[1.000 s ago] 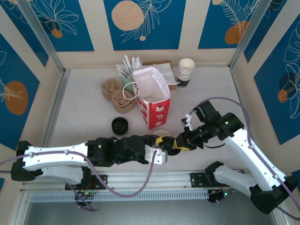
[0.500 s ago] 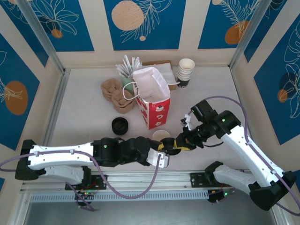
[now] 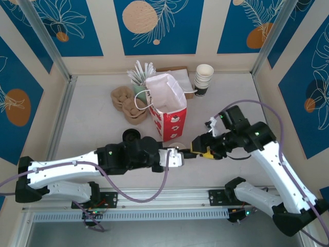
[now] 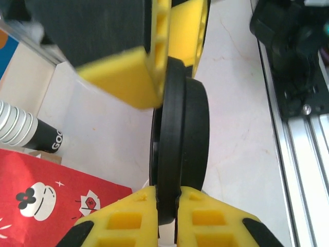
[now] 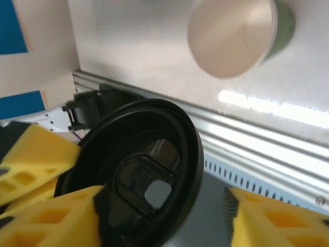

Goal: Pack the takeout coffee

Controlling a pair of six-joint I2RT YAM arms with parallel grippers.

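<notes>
Takeout coffee (image 5: pixel 231 33): one paper cup, open-topped and upright on the desk (image 3: pixel 92 118). It sits just beyond both tools, between them and the bag. It is not yet lidded and not yet packed.

Red-and-white paper bag (image 3: pixel 167 110): one, mouth open, standing beyond the cup, past your left tool's tip.

Brown pulp carriers (image 3: pixel 127 103): one pile, number in it unclear, well beyond the left tool and off to its left.

White lidless cups (image 3: pixel 203 78): one stack, well beyond your right tool.

Spare lids (image 3: pixel 129 136): one low black stack, near the left tool, on its left.

Black lid (image 4: pixel 177 134): one, held on edge between the tools. Your left tool (image 4: pixel 164 198) is clamped on its rim. Your right tool (image 5: pixel 159 206) has its jaws apart, with one pad beside the lid and the other clear of it.

Step in hand, as it reads: handing the lid over to your left tool, ahead of capping.

Next move calls for:
- Draw the right tool straight back so it does not snag the rim.
- Turn the lid flat and centre it over the cup mouth.
- Press evenly, because the thin paper wall may buckle or the cup may tip.

Bagging comes after.
</notes>
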